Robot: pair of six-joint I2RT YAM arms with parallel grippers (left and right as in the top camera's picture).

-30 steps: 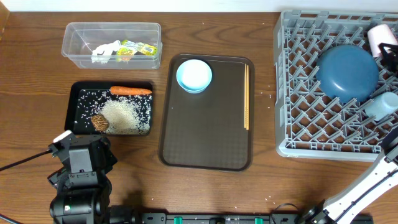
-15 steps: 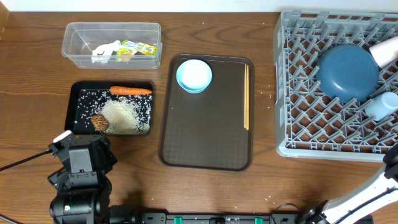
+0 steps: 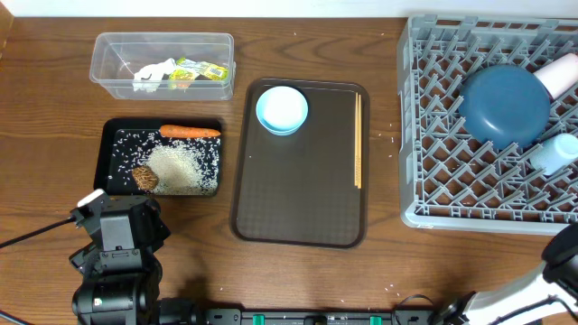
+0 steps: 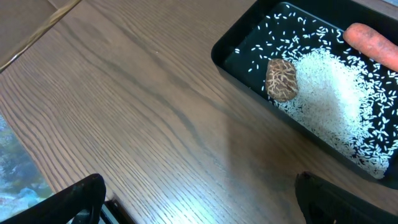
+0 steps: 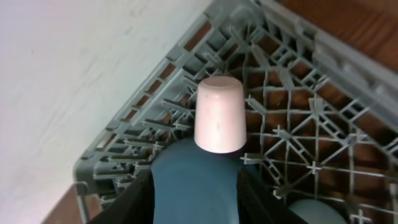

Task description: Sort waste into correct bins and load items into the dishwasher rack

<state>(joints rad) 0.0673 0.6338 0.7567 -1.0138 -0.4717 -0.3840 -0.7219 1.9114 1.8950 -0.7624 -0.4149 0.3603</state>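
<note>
A white cup (image 3: pixel 562 72) is lying tilted in the grey dishwasher rack (image 3: pixel 433 181) at the far right corner of the table (image 3: pixel 406 271), just beside a dark blue dish (image 3: pixel 504 106). The right gripper (image 5: pixel 196 208) is facing it, fingers spread, holding nothing. The left gripper (image 4: pixel 199 193) is gaping empty near the front left edge, beside the black tray (image 3: pixel 102 158).

Open middle on the brown rectangular serving tray (image 3: pixel 298 199), with the small light blue bowl (image 3: pixel 282 109) at its far-left corner and wooden chopsticks (image 3: pixel 358 140) along the right edge. In the grey plastic lattice rack (image 3: pixel 433 135), the left edge is free, the large dark blue dish (image 3: pixel 506 106) sitting in the middle.
</note>
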